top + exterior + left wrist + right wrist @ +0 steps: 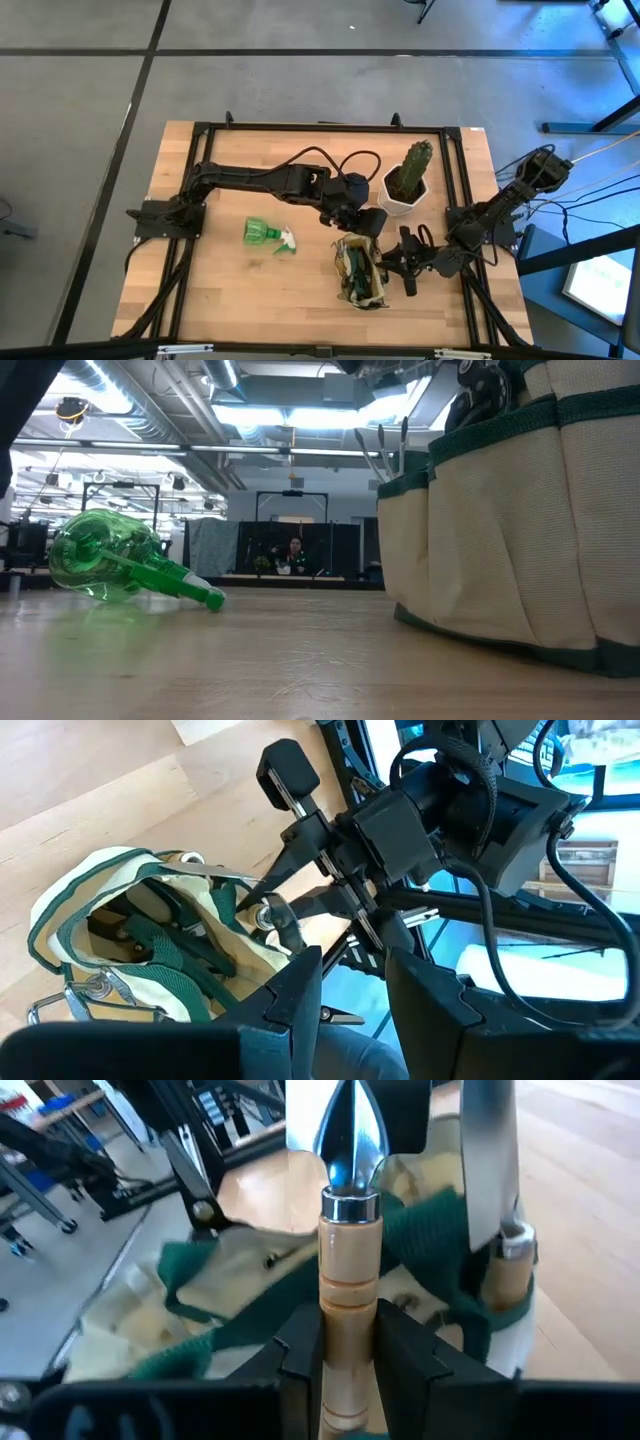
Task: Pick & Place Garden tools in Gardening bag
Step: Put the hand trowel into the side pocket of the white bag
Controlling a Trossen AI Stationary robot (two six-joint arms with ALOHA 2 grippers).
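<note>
Right wrist view was where the grip got seen best: the right gripper [340, 1342] was clamped on the wooden handle of a silver trowel [347, 1240], blade pointed away from the camera, right over the open gardening bag [250, 1295]. A second trowel [490, 1200] was already parked in the bag just beside it, and black pruning shears [195, 1190] were poking out at the far rim. From the high view the bag [360, 272] was sat near the table's front edge, between the two grippers, with the cactus [410, 170] in its white pot [402, 200] just behind. The left gripper [352, 975] was hung above the bag's back edge, fingers only slightly parted and nothing held. The green spray bottle [268, 235] was left lying on its side on the table [200, 290], well apart from the bag.
</note>
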